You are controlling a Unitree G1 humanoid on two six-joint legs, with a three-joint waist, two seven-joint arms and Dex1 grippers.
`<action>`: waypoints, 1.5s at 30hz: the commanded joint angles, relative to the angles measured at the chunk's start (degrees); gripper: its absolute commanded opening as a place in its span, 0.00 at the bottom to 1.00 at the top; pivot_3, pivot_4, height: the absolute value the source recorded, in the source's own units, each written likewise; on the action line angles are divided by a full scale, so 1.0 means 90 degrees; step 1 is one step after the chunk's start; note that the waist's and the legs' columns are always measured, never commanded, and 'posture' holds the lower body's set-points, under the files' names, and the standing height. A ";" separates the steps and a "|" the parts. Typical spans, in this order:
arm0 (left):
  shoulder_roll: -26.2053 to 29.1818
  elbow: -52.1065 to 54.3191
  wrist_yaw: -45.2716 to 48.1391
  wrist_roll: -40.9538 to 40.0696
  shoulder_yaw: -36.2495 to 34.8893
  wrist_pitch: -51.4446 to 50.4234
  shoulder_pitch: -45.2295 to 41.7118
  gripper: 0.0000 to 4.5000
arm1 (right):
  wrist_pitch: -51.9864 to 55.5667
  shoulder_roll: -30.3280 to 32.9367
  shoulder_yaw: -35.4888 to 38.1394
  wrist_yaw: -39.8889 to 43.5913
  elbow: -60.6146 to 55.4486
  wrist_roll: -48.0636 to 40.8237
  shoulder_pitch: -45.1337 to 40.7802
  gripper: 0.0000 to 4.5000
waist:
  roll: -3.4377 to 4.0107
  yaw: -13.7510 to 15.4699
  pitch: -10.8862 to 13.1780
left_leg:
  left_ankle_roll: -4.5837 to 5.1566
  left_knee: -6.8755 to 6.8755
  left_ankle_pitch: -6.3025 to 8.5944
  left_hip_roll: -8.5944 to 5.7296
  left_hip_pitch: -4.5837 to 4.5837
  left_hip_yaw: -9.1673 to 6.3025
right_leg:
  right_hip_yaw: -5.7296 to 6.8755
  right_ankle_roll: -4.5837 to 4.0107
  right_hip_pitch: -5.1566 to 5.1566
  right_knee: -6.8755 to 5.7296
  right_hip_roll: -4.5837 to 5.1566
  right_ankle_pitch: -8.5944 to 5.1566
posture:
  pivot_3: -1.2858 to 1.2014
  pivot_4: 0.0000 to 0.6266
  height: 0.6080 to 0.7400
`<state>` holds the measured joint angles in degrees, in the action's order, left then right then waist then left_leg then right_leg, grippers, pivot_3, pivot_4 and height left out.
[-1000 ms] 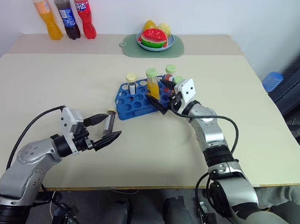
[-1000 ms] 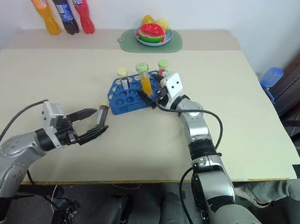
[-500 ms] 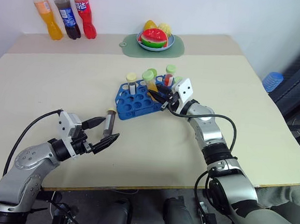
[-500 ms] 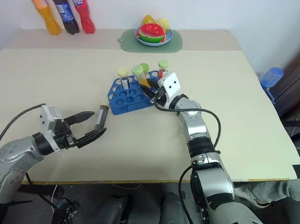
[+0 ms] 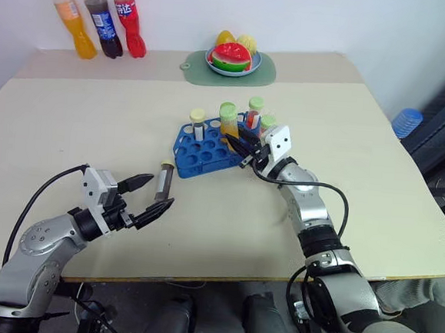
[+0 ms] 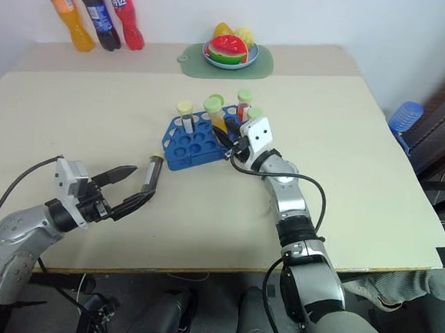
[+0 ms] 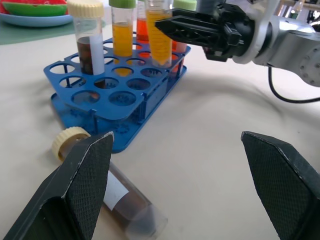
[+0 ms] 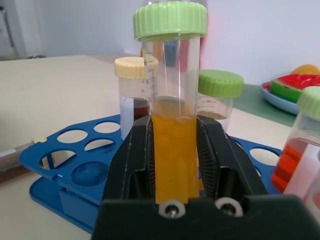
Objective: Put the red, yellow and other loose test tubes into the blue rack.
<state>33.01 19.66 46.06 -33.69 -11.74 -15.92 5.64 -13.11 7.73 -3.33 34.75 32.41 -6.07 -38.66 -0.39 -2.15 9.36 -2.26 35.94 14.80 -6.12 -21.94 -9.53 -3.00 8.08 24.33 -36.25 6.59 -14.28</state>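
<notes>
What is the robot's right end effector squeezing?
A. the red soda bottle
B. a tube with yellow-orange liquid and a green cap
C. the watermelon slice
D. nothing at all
B: the right end effector has both fingers pressed against the yellow tube with the green cap, standing over the blue rack.

Right gripper (image 5: 243, 147) clamped (arm reaching forward) — left gripper (image 5: 155, 196) held low, fingers spread.

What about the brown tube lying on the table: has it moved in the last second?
No. The brown tube still lies just off the blue rack's near corner, as before.
</notes>
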 commanded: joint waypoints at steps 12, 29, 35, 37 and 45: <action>-0.0054 0.0462 -0.0452 -0.0108 -0.0061 -0.0349 -0.0392 0.94 | -0.0304 0.0073 0.0140 -0.0239 0.0063 -0.0072 0.0120 0.71 | -0.0001 -0.0007 0.0000 | 0.0000 0.0001 0.0000 -0.0001 0.0000 0.0000 | 0.0000 0.0000 -0.0002 0.0000 0.0000 0.0000 | 0.52 0.24 1.00; -0.0833 0.1982 -0.3794 -0.0527 -0.0763 -0.2667 -0.0694 0.94 | 0.1251 0.1877 -0.0013 0.1451 -0.2882 -0.0597 0.1698 0.94 | -0.0003 0.0040 -0.0001 | -0.0001 0.0007 0.0001 -0.0001 -0.0016 0.0001 | 0.0001 0.0002 0.0005 0.0011 0.0003 0.0000 | 0.52 0.24 1.00; -0.0570 0.1267 -0.5620 -0.2211 -0.1652 -0.6526 -0.2144 0.94 | 0.1820 0.2977 0.0355 0.2296 -0.3985 -0.1209 0.2357 0.94 | -0.0010 0.0154 0.0004 | 0.0015 0.0027 0.0009 0.0001 -0.0012 0.0001 | 0.0005 0.0003 -0.0002 -0.0004 -0.0002 0.0000 | 0.52 0.24 1.00; -0.0655 0.0614 -0.5783 -0.2251 -0.2011 -0.7976 -0.3194 0.94 | 0.1876 0.3183 0.0440 0.2362 -0.3988 -0.1223 0.2359 0.94 | -0.0019 0.0180 0.0007 | 0.0012 0.0032 0.0008 -0.0002 -0.0009 0.0000 | 0.0020 0.0003 -0.0016 -0.0004 -0.0007 0.0000 | 0.52 0.24 1.00; -0.0003 -0.1758 -0.6726 -0.3175 -0.0858 -0.8509 -0.4755 0.94 | 0.1969 0.3165 0.0467 0.2218 -0.4183 -0.1260 0.2458 0.94 | -0.0041 0.0130 0.0009 | -0.0021 0.0020 -0.0009 -0.0004 -0.0017 0.0001 | 0.0015 0.0006 0.0008 0.0002 0.0006 0.0000 | 0.52 0.24 1.00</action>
<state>31.39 5.27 -13.31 -59.31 -20.84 -92.02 -35.80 4.76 36.53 -0.42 55.11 -2.40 -16.14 -16.71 -0.76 -0.98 9.44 -2.47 36.14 14.73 -6.15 -22.13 -9.53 -2.87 8.13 24.43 -36.25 6.64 -14.28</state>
